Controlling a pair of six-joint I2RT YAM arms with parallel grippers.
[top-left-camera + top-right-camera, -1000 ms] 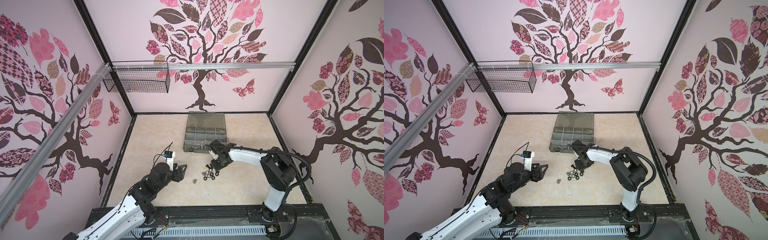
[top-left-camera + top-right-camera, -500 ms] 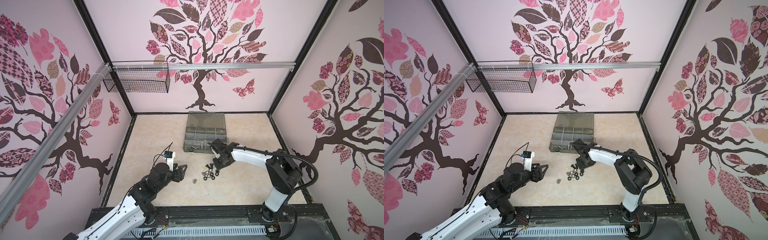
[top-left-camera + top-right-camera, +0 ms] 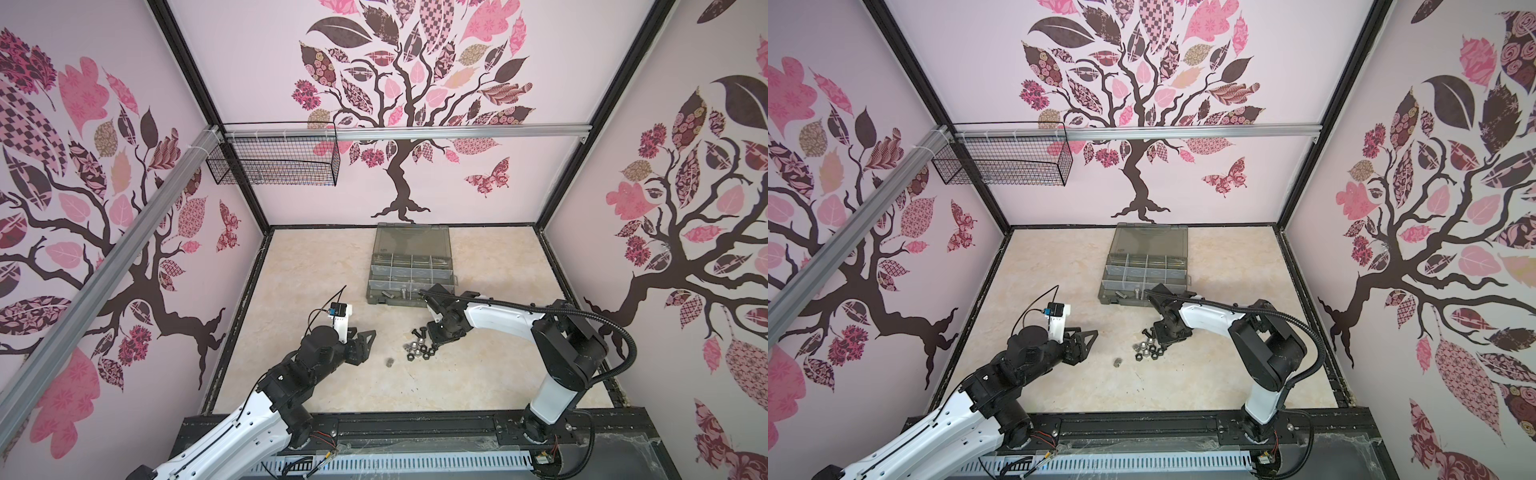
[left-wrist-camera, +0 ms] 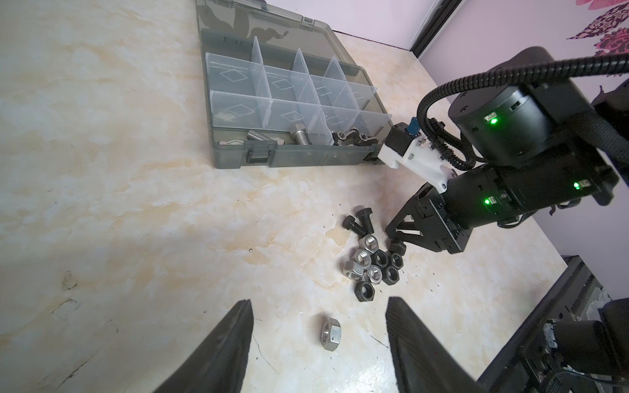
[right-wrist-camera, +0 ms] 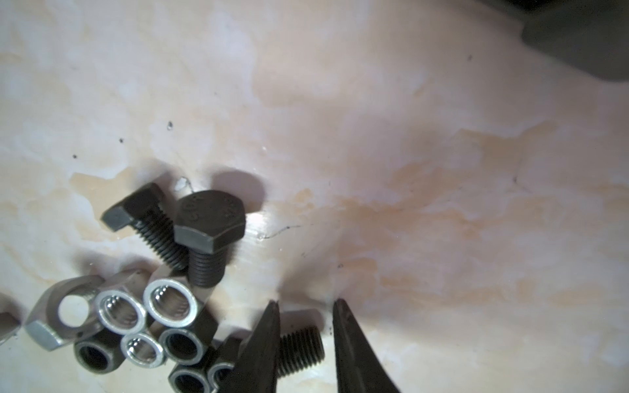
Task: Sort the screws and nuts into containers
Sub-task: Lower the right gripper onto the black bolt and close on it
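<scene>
On the marbled table [image 4: 136,211], near the front wall of the organizer case [image 4: 306,159], a cluster of silver and black nuts [image 4: 374,268] lies touching two black screws [image 4: 359,221]. The right gripper [image 5: 306,303] stands tip-down at this cluster with its jaws narrowly apart. A third black screw [image 5: 301,347] lies crosswise with its shank in the gap. The shank end stops short of the far finger, so nothing is clamped. The left gripper [image 4: 319,301] hovers with jaws wide and empty. A lone silver nut [image 4: 331,333] lies on the table, seen from the left wrist in the gap between the fingers. The nearest containers [image 4: 318,127] hold silver screws [image 4: 299,134] and wing nuts [image 4: 350,139].
</scene>
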